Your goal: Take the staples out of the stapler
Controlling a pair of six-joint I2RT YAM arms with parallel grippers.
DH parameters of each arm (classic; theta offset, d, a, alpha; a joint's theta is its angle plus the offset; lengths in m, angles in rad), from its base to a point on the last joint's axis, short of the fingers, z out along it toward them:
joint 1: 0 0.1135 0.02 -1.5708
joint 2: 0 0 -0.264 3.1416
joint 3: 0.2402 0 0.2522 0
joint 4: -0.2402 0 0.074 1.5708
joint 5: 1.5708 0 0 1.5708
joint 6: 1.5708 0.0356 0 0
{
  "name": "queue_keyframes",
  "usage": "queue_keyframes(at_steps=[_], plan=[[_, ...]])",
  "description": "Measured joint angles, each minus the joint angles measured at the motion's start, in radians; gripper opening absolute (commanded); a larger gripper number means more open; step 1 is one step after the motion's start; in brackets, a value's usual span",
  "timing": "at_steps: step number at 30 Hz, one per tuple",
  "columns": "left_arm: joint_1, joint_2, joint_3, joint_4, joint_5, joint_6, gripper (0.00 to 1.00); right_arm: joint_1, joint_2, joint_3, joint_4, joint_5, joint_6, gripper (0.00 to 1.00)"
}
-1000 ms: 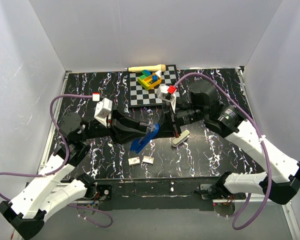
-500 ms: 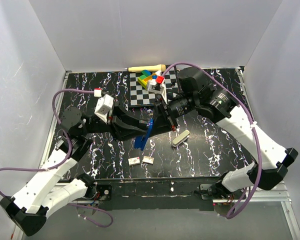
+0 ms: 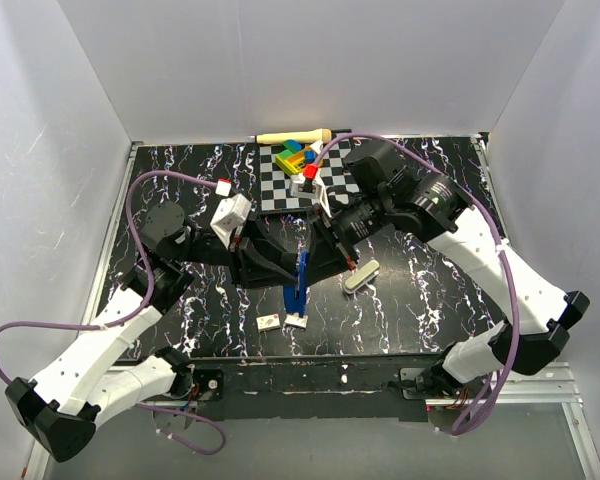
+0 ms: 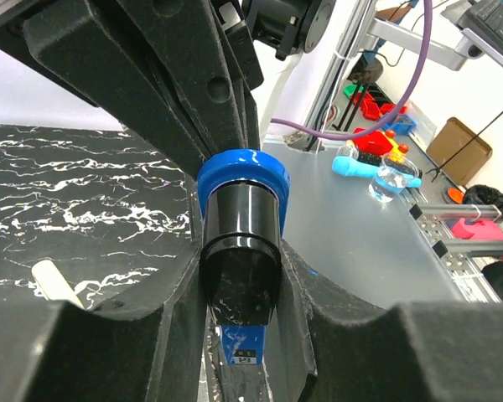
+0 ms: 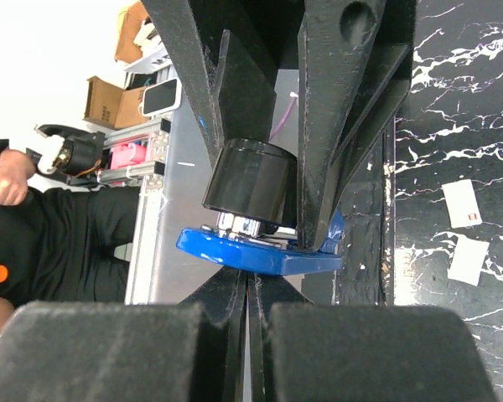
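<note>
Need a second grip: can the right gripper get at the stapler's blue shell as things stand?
Probably yes: the right gripper, shut, sits at the stapler blue edge with nothing between; the left gripper clamps its black end.

Three cameras: one high overview, two close wrist views.
The top camera looks down from above and behind the arm bases, taking in the whole table (image 3: pixel 430 300) from far off. The left wrist camera looks out past the left gripper's fingers (image 4: pixel 92 352), very near the stapler (image 4: pixel 239 243) at frame centre. The right wrist camera looks past the right gripper's fingers (image 5: pixel 109 352), equally near. All three share the stapler; the top and right wrist views also share two white cards (image 5: pixel 463 203).
</note>
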Motion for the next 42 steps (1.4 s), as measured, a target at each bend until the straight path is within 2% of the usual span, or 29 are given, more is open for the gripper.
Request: queue_keyframes(at_steps=[6, 12, 20, 21, 31, 37, 42], plan=[[-0.019, -0.003, 0.022, -0.1, -0.025, 0.061, 0.0, 0.01, -0.069, -0.074, 0.023, 0.075, -0.038, 0.01], [-0.034, -0.014, 0.027, -0.175, -0.107, 0.111, 0.0, 0.003, -0.152, -0.183, 0.105, 0.182, -0.064, 0.02], [-0.042, -0.023, 0.038, -0.253, -0.235, 0.154, 0.0, -0.018, -0.225, -0.335, 0.209, 0.37, -0.074, 0.2], [-0.046, -0.023, 0.047, -0.27, -0.257, 0.164, 0.0, -0.027, -0.236, -0.363, 0.228, 0.397, -0.071, 0.2], [-0.059, 0.009, 0.187, -0.438, -0.552, 0.222, 0.0, -0.27, -0.292, -0.554, 0.346, 0.674, 0.087, 0.22], [-0.052, 0.127, 0.305, -0.546, -0.807, 0.227, 0.0, -0.273, -0.285, -0.568, 0.377, 0.744, 0.16, 0.23], [0.04, 0.251, 0.366, -0.616, -0.951, 0.183, 0.0, -0.273, -0.266, -0.582, 0.411, 0.743, 0.2, 0.23]])
